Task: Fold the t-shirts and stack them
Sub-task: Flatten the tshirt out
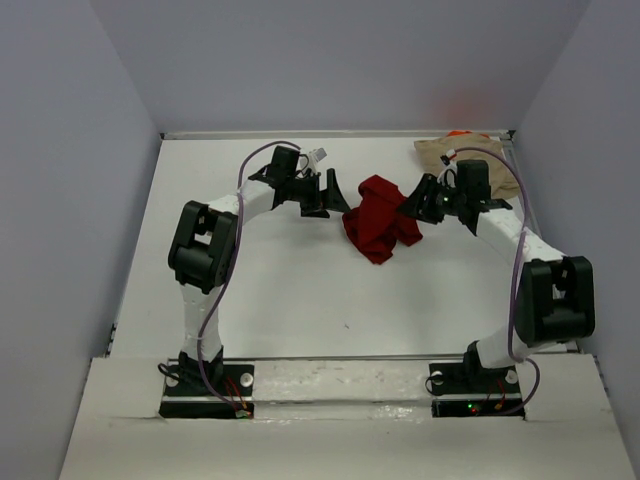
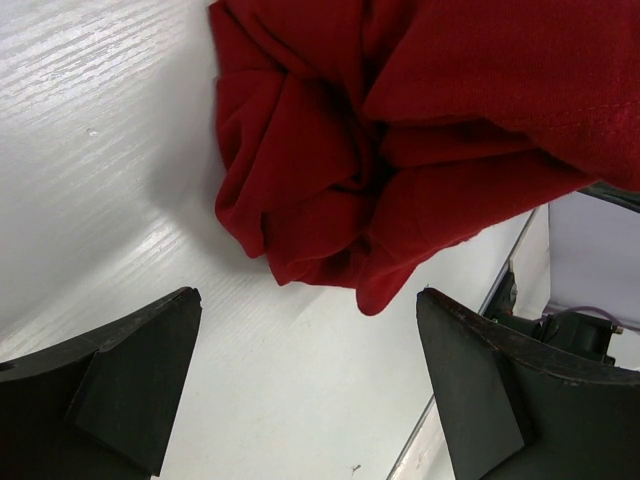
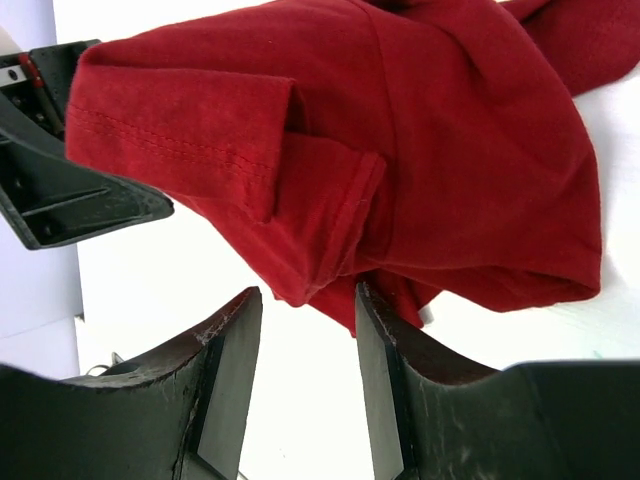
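A dark red t-shirt point(image 1: 381, 228) lies crumpled on the white table, between my two grippers. My left gripper point(image 1: 333, 195) sits just left of it, jaws wide open. In the left wrist view point(image 2: 308, 296) only bare table lies between its fingers, and the red t-shirt point(image 2: 400, 140) bunches just beyond the tips. My right gripper point(image 1: 416, 204) is at the shirt's right edge, open. In the right wrist view point(image 3: 308, 290) a fold of the red t-shirt point(image 3: 420, 150) hangs at its fingertips, unclamped. A tan t-shirt point(image 1: 452, 151) with an orange sliver point(image 1: 458, 133) lies at the back right corner.
Grey walls close in the white table point(image 1: 290, 290) on the left, back and right. The left gripper's dark finger point(image 3: 60, 195) shows at the upper left of the right wrist view. A raised ledge runs along the near edge by the arm bases point(image 1: 340, 385).
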